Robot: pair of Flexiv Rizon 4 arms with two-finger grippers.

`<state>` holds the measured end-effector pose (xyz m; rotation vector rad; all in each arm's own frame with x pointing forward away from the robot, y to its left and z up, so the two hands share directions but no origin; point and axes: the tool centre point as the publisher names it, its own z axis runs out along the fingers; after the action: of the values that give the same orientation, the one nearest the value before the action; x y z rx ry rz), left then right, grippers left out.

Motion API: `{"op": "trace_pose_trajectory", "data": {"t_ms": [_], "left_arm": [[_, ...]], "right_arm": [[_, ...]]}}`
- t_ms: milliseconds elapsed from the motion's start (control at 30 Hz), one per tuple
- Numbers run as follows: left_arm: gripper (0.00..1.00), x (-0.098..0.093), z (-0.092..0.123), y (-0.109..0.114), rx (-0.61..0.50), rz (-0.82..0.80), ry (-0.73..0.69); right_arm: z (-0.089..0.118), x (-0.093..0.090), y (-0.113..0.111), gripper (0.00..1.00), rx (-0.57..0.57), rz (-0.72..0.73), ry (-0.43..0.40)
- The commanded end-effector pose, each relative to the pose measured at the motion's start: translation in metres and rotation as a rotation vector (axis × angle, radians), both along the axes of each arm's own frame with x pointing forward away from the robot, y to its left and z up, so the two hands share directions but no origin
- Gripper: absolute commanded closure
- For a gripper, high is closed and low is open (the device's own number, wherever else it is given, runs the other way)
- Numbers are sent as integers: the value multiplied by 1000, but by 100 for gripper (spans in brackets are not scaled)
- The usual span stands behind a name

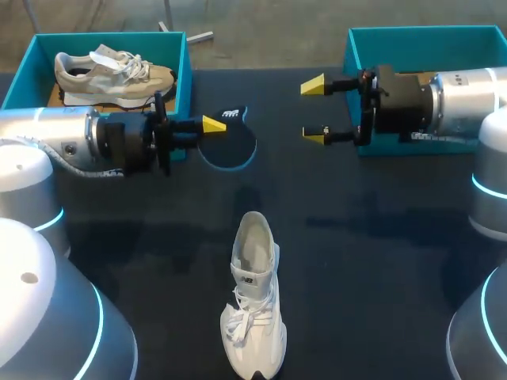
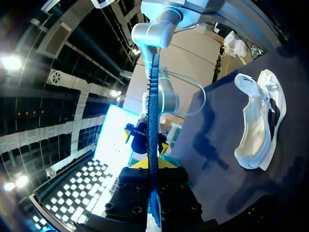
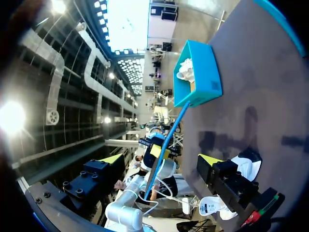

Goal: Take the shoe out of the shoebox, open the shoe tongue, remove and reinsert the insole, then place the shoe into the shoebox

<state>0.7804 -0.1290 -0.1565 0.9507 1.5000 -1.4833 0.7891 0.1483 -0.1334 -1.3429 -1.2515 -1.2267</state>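
The left gripper (image 1: pixel 211 124) is clamped on a dark insole (image 1: pixel 234 150) with a blue rim, held above the black table (image 1: pixel 364 277) just beside the near corner of the left shoebox (image 1: pixel 111 36). The head view shows only one of its yellow tips, lying on top of the insole. The left wrist view shows what that view hides: the insole (image 2: pixel 153 111) seen edge-on, a thin dark strip rising straight out from between the fingers of the left gripper (image 2: pixel 152 165).

The right gripper (image 1: pixel 314 111) has its fingers spread wide and holds nothing. It hangs in front of the teal right shoebox (image 1: pixel 428 32), facing the insole across a gap. In the right wrist view the insole (image 3: pixel 170 137) shows as a slim blue line ahead, between the parted tips of the right gripper (image 3: pixel 161 159), and touches neither.

The white shoe (image 1: pixel 253 301) stands upright on the table, nearer the robot and well apart from both grippers. A beige shoe (image 1: pixel 111 75) lies inside the left shoebox.
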Motion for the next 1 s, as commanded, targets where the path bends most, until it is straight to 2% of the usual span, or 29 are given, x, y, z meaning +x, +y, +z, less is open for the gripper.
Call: {"op": "trace_pose_trajectory", "data": {"t_ms": [33,67,100,133,333,567,900,1000], "left_arm": [[100,-1,1,-6,-52,-82,229],[100,-1,3,-6,-57,-102,320],[100,-1,4,-6,-71,-114,341],[100,-2,7,-4,-86,-145,460],[100,-3,15,-1,-109,-201,783],[100,-8,18,-4,-86,-197,936],[100,-9,8,-5,-96,-180,1353],[100,-9,9,-4,-31,-167,1351]], "right_arm": [[0,-1,1,0,-3,-1,1],[0,-1,1,0,-3,-1,1],[0,-1,1,0,-3,-1,1],[0,-1,1,0,-3,-1,1],[0,-1,1,0,-3,-1,1],[0,-1,1,0,-3,-1,1],[0,-1,1,0,-3,-1,1],[0,-1,1,0,-3,-1,1]]}}
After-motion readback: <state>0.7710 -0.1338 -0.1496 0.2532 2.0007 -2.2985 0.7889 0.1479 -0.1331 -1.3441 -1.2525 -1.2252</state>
